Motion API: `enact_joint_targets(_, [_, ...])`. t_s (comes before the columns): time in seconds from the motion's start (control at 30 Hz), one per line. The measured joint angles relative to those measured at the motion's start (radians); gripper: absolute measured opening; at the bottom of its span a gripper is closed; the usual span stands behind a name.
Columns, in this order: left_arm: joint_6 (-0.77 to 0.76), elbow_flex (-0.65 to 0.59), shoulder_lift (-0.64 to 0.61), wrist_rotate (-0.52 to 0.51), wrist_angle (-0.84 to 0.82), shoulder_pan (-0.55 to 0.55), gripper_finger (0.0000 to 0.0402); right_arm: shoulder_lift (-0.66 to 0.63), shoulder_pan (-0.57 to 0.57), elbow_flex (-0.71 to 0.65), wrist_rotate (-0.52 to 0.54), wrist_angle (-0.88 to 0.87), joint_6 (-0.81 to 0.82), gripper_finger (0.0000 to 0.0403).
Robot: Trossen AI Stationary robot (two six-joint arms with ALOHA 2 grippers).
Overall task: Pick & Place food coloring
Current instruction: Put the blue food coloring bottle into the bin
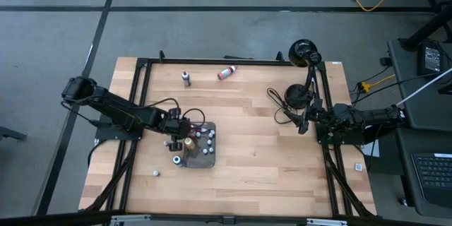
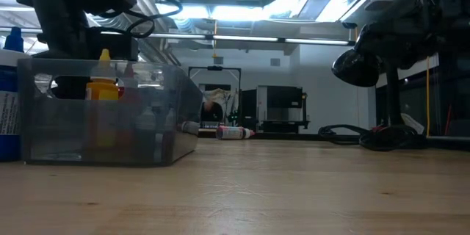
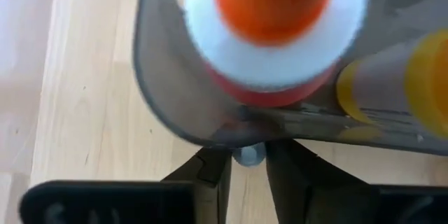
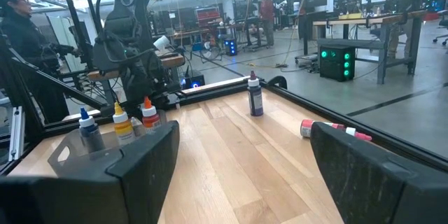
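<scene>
Left wrist view: I'm closing the left gripper (image 3: pixel 247 164) on a small bottle (image 3: pixel 248 155) just outside the tray (image 3: pixel 164 105); right gripper (image 4: pixel 238 168) is waiting wide open. Next, I'd say, lifting it into the tray.

The left hand (image 1: pixel 171 135) reaches toward mid-table, fingers nearly together, while the right hand (image 1: pixel 302 121) waits wide open at the table's right edge.

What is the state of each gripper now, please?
Left gripper: closed on a small bottle beside the tray.
Right gripper: open, holding nothing, waiting at the table's right side.
</scene>
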Motion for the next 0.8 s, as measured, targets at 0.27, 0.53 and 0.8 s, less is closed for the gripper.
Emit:
enact_joint_targets(0.27, [-0.150, 0.000, -0.072, 0.042, -0.048, -0.001, 0.0067, 0.000, 0.000, 0.000, 0.000, 0.000, 0.000, 0.0323])
enact_joint_targets(0.53, [-0.185, 0.070, -0.224, 0.031, -0.220, -0.001, 0.0067, 0.000, 0.000, 0.000, 0.000, 0.000, 0.000, 0.0323])
enact_joint_targets(0.8, [-0.169, 0.233, -0.307, 0.038, -0.355, -0.069, 0.0066, 0.000, 0.000, 0.000, 0.000, 0.000, 0.000, 0.0323])
